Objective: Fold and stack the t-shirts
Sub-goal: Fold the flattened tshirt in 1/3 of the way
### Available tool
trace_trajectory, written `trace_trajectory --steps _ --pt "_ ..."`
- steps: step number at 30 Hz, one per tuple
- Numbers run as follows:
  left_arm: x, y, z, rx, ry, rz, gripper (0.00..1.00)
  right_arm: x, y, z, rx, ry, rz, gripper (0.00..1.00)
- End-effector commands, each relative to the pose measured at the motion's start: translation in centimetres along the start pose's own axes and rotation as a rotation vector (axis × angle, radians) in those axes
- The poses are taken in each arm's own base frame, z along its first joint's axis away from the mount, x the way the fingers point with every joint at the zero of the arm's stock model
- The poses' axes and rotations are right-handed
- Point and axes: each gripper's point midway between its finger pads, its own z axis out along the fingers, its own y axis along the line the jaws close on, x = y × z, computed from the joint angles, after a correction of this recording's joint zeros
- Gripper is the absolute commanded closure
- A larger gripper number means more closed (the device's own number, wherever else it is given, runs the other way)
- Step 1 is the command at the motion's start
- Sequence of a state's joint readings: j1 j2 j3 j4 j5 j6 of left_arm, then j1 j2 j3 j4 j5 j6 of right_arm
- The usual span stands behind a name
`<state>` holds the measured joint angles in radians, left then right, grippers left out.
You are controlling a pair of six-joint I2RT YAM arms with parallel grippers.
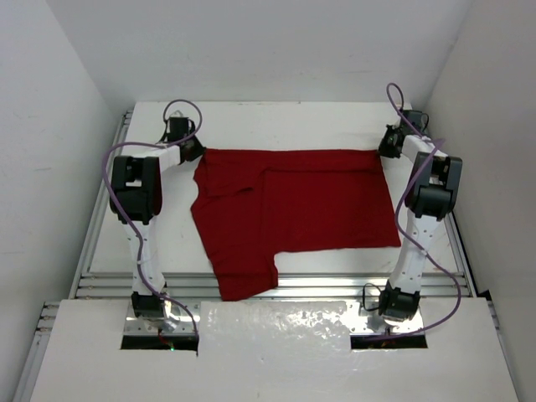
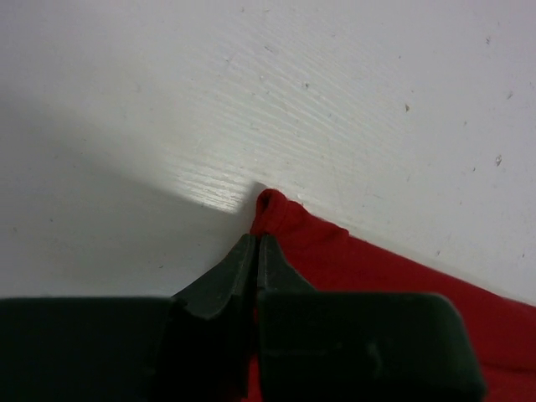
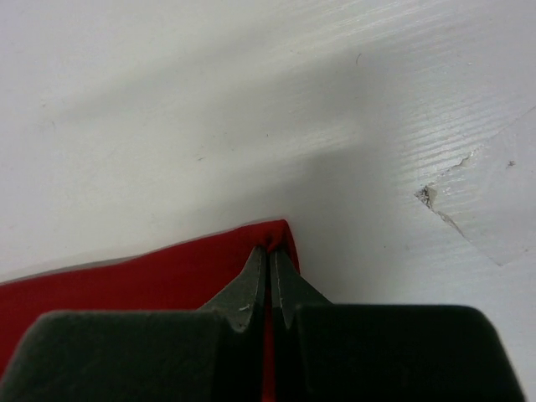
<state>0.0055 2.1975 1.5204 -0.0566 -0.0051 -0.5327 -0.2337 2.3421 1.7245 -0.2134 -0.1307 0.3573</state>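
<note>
Left jaws pinching t-shirt [image 2: 335, 251] far-left corner, right jaws pinching far-right corner

This is a robot lab: two white-and-black arms [image 1: 144, 243] with purple wires [image 1: 105, 172] stand on a flat white table [image 1: 285, 126] between plain white walls [image 1: 251, 50].

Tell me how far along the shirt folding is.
Done: the dark red t-shirt lies on the table, seemingly with one layer folded over. In hand: the left tool and the right tool are each shut on a far corner. Left: further folds, since one end pokes toward the near edge, and nothing is stacked.
</note>
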Motion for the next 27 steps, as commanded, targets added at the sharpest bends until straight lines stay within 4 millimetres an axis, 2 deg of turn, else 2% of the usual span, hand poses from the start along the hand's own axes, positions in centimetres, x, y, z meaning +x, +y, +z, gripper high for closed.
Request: trace_trajectory --steps 1,5,9,10,11,13,14,16,17,18,20,21,22,23,24,25,27 --pt "-3.4 0.5 -0.2 -0.037 -0.097 -0.027 1.0 -2.0 -2.6 -1.6 0.111 -0.05 -0.022 1.0" --pt "-2.4 1.5 0.3 -0.07 -0.081 -0.033 1.0 -0.8 -2.9 -1.2 0.121 -0.016 -0.007 1.0" --pt "-2.0 1.5 0.4 -0.065 -0.074 -0.031 1.0 -1.1 -2.0 -1.5 0.088 -0.019 0.015 1.0" --pt "-2.3 1.2 0.2 -0.055 -0.074 -0.035 1.0 -0.7 -1.7 -1.6 0.073 0.005 0.027 0.86" --pt "-2.5 0.9 -0.1 -0.048 -0.073 -0.04 0.96 -1.3 -1.2 -1.9 0.057 -0.004 0.036 0.76" --pt "-3.2 0.6 -0.7 -0.061 -0.087 -0.049 0.71 -2.0 -0.4 -3.0 0.029 -0.018 0.046 0.61" --pt "-3.3 0.7 -1.4 -0.087 -0.084 -0.053 0.65 -2.2 -0.1 -3.3 0.028 -0.027 0.056 0.53" --pt "-4.1 1.1 -2.3 -0.123 -0.114 -0.065 0.61 -2.7 0.0 -3.9 0.033 -0.04 0.069 0.42" --pt "-4.8 0.9 -3.1 -0.126 -0.13 -0.069 0.47 -2.9 0.3 -4.4 0.028 -0.044 0.08 0.34" --pt "-5.2 1.0 -3.7 -0.137 -0.145 -0.073 0.39 -2.9 0.5 -4.6 0.022 -0.046 0.087 0.19" --pt "-6.6 0.0 -5.5 -0.109 -0.185 -0.076 0.24 -3.0 1.6 -5.5 -0.031 -0.048 0.112 0.01" --pt "-7.3 -0.4 -6.3 -0.095 -0.206 -0.079 0.18 -3.5 2.1 -5.8 -0.054 -0.071 0.12 0.01" --pt "-8.6 -1.4 -8.1 -0.07 -0.238 -0.083 0.11 -2.5 2.4 -5.9 -0.076 -0.058 0.152 0.01" --pt "-9.1 -1.4 -9.0 -0.088 -0.262 -0.083 0.09 -3.8 3.3 -7.0 -0.114 -0.109 0.151 0.01" --pt "-9.9 -1.3 -10.2 -0.101 -0.293 -0.088 0.07 -4.0 3.5 -7.4 -0.122 -0.127 0.16 0.01" --pt "-10.0 -2.7 -12.4 -0.091 -0.309 -0.075 0.03 -2.7 3.7 -7.4 -0.138 -0.11 0.188 0.01" --pt "-9.1 -3.3 -14.6 -0.149 -0.339 -0.088 0.02 -4.2 4.3 -9.1 -0.166 -0.197 0.189 0.01"
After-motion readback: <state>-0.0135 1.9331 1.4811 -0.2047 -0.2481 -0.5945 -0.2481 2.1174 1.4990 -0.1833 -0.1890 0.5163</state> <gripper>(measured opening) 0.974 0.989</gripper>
